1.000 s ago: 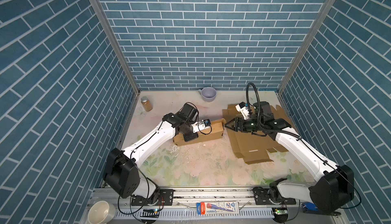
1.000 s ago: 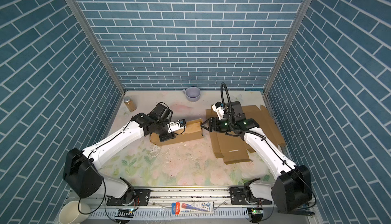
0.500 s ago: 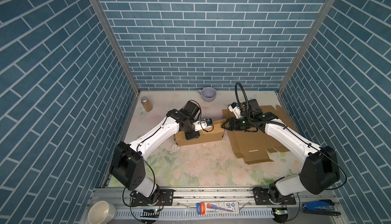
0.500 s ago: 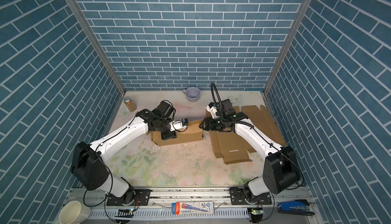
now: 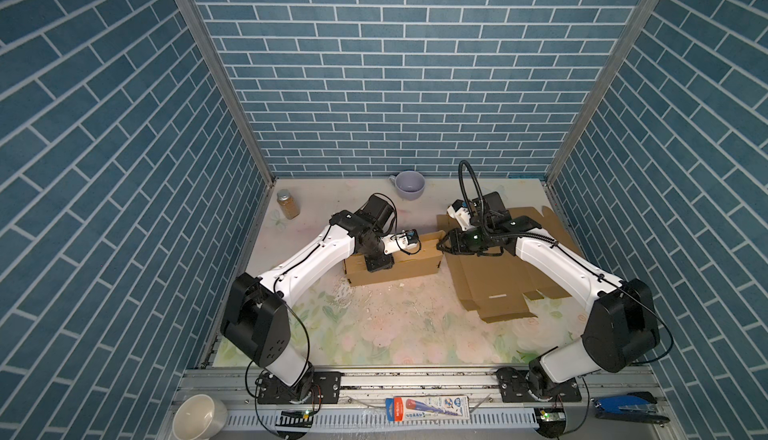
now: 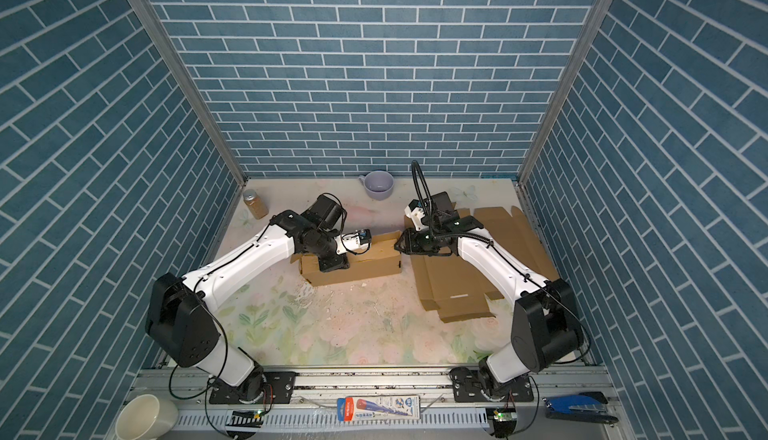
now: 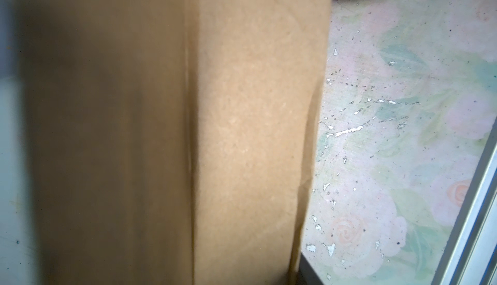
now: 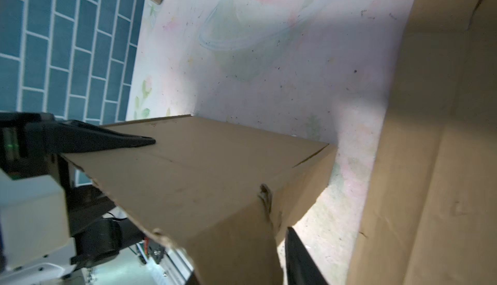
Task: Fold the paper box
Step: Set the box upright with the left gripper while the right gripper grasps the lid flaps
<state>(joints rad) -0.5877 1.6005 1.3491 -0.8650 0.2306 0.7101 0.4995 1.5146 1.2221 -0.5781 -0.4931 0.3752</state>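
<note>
The paper box point(image 5: 411, 269) point(image 6: 368, 268) is a brown cardboard box, half formed, lying on the floral mat in both top views. My left gripper point(image 5: 377, 262) point(image 6: 332, 263) is shut across its left part, one black finger on the front face. In the left wrist view the cardboard point(image 7: 242, 135) fills most of the frame, with one finger point(image 7: 309, 274) at its edge. My right gripper point(image 5: 441, 246) point(image 6: 398, 246) is partly open at the box's right end. The right wrist view shows that end point(image 8: 215, 168) between the jaws, one finger point(image 8: 298, 259) beside the side flap.
Flat cardboard sheets point(image 5: 498, 280) point(image 8: 443, 135) lie under my right arm. A lilac mug point(image 5: 409, 184) stands at the back wall and a brown jar point(image 5: 287, 204) at the back left. A white cup point(image 5: 199, 417), a pen pack point(image 5: 428, 408) and a blue stapler point(image 5: 627, 411) sit at the front rail.
My right arm has swung left to the box's right end and its jaws have narrowed round it. The left gripper has kept its hold on the box.
</note>
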